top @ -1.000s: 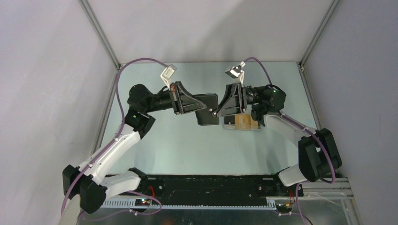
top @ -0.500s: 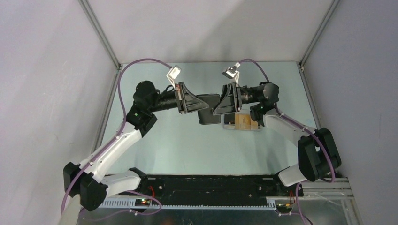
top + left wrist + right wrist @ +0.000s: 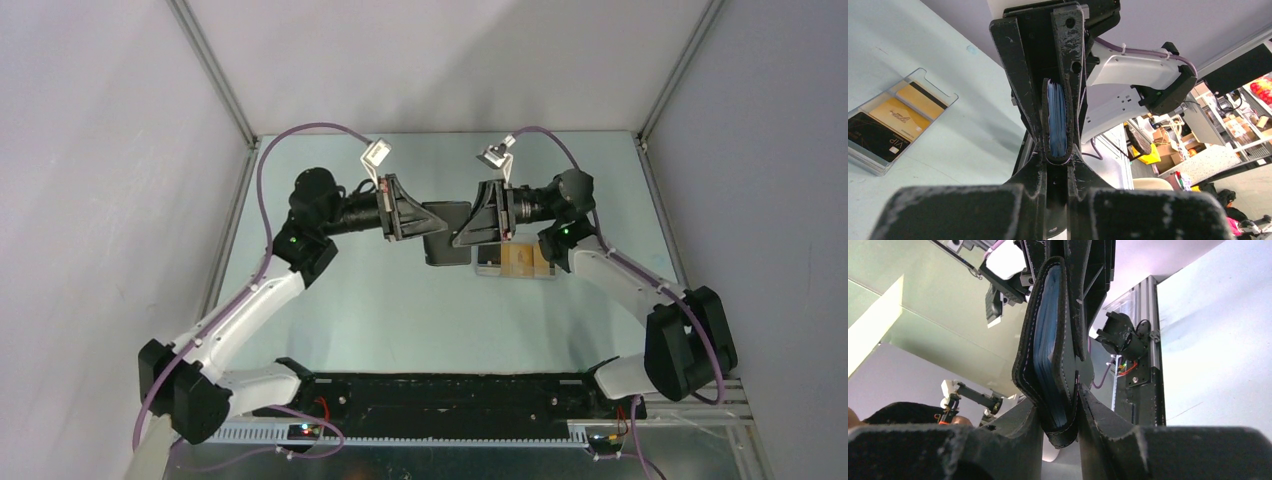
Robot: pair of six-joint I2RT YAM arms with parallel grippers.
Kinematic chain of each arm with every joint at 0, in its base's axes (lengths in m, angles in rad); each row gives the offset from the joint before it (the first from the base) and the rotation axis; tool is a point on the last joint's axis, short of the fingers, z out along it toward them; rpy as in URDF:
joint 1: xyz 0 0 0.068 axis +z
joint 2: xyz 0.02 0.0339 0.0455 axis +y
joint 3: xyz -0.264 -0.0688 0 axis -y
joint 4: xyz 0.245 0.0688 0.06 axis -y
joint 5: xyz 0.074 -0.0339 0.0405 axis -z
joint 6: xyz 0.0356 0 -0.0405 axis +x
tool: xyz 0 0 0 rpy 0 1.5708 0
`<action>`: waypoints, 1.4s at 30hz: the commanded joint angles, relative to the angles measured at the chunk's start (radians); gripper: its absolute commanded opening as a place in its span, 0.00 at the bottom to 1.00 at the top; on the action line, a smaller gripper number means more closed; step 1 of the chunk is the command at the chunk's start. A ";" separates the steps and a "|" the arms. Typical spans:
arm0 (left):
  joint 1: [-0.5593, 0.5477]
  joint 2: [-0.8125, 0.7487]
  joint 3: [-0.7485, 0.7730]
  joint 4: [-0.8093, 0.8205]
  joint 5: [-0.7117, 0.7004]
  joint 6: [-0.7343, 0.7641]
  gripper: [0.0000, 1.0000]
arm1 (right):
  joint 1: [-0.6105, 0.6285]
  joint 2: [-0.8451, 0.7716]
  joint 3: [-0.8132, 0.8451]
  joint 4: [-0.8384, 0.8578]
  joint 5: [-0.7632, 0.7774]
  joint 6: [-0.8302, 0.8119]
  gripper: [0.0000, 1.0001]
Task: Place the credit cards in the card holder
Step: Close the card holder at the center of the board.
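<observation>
The black card holder (image 3: 446, 232) hangs in the air above the middle of the table, held from both sides. My left gripper (image 3: 424, 226) is shut on its left edge, and its blue lining (image 3: 1057, 117) shows between my left fingers (image 3: 1034, 150). My right gripper (image 3: 464, 236) is shut on the opposite edge, both pads pressing the folded flaps of the card holder (image 3: 1048, 345). The credit cards lie in a pale tray (image 3: 515, 262) just right of the holder. They include an orange one (image 3: 898, 116), a black-faced one (image 3: 869, 137) and a striped one (image 3: 924, 98).
The tray (image 3: 878, 167) lies on the pale green table below the right wrist. Grey walls and metal frame posts (image 3: 215, 70) enclose the table. The arm bases and a black rail (image 3: 440, 400) run along the near edge.
Both wrists drew slightly closer together and toward the far side, with the holder between them. The right jaws narrowed onto the holder's edge. The tray and cards stayed put.
</observation>
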 commanded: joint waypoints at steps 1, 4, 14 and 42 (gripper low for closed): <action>-0.018 0.048 0.017 -0.057 -0.053 0.038 0.00 | 0.033 -0.082 0.050 -0.122 0.075 -0.137 0.24; -0.019 0.054 0.011 -0.088 -0.090 0.055 0.00 | 0.034 -0.101 0.050 -0.149 0.077 -0.165 0.38; -0.019 0.074 0.031 -0.190 -0.186 0.074 0.00 | 0.040 -0.102 0.050 -0.092 0.070 -0.111 0.58; 0.038 -0.009 -0.032 -0.322 -0.309 0.174 0.00 | -0.080 -0.174 0.050 -0.463 0.220 -0.201 0.99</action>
